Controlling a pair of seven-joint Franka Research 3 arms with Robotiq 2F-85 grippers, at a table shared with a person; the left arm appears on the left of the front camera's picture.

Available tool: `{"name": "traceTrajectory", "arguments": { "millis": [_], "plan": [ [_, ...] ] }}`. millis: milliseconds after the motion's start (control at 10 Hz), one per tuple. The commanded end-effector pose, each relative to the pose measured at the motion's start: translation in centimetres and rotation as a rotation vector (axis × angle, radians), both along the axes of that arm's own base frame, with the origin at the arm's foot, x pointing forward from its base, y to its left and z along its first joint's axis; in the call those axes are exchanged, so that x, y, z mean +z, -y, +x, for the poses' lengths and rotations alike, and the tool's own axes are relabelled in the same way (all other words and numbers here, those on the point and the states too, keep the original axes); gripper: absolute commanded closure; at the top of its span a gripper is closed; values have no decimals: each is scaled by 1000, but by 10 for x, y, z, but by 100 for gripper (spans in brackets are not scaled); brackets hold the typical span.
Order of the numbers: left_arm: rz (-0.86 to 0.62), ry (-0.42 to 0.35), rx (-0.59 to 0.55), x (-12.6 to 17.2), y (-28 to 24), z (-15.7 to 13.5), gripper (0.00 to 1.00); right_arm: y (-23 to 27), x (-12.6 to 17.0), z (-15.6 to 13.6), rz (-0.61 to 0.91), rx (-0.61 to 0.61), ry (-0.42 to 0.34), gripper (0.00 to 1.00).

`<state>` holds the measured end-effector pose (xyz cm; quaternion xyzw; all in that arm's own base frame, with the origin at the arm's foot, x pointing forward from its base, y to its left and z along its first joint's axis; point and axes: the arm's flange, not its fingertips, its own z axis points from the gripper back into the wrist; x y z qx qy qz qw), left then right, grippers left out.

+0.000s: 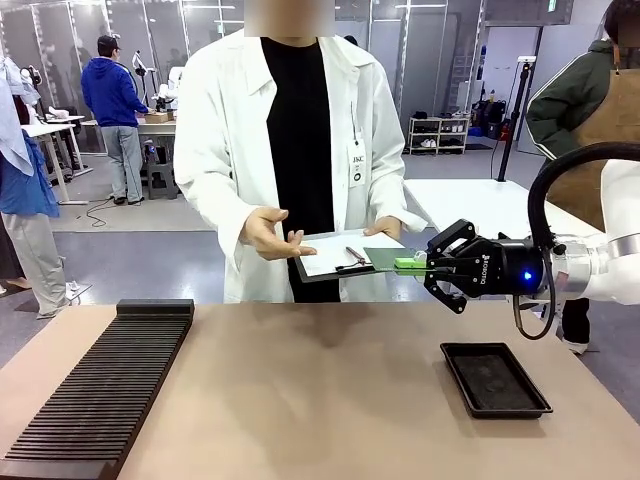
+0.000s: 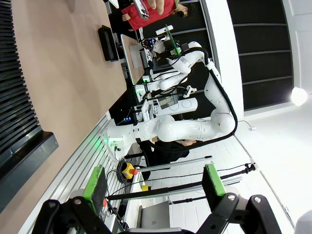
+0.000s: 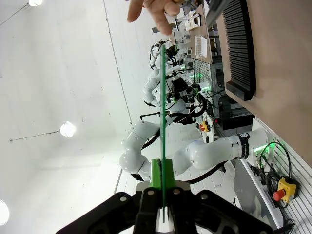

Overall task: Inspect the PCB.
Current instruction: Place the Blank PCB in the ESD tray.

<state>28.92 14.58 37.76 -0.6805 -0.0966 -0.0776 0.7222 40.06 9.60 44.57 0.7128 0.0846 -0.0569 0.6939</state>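
The PCB (image 1: 382, 258) sits right of centre in the front view, held flat in the air above the table (image 1: 320, 390), its far end reaching over the lower right corner of the clipboard (image 1: 335, 255). The right gripper (image 1: 420, 264) comes in from the right edge of the frame and is clenched on the board's near edge, green pads (image 1: 408, 263) pressed to it. In the right wrist view the PCB (image 3: 161, 107) shows edge-on as a thin green line rising from the clamped fingers (image 3: 156, 175) up the middle of the frame, towards a hand (image 3: 156, 10) at the top edge.

The person in a white coat (image 1: 230, 150) stands behind the table, one hand (image 1: 268, 235) open, palm up, beside the clipboard, where a pen (image 1: 356, 256) lies on the white paper.

On the table, a black tray (image 1: 494, 378) lies at lower right, below the gripper, and a ribbed black rack (image 1: 100, 385) runs along the lower left.

The left gripper (image 2: 153, 187), at the bottom of its own wrist view, stands released with its fingers wide apart and nothing between them.
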Motion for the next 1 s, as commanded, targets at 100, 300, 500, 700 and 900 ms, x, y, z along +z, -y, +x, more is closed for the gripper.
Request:
{"name": "traceTrajectory", "arguments": {
  "millis": [100,300,500,700,900],
  "plan": [
    [10,-4,5,4,0,-1,0,-1,1,0,1,1,5,100],
    [10,-4,5,4,0,-1,0,-1,1,0,1,1,5,100],
    [10,-4,5,4,0,-1,0,-1,1,0,1,1,5,100],
    [10,-4,5,4,0,-1,0,0,0,0,0,0,0,97],
    [10,-4,5,4,0,-1,0,32,24,-14,-100,97,191,97]
  ]
}}
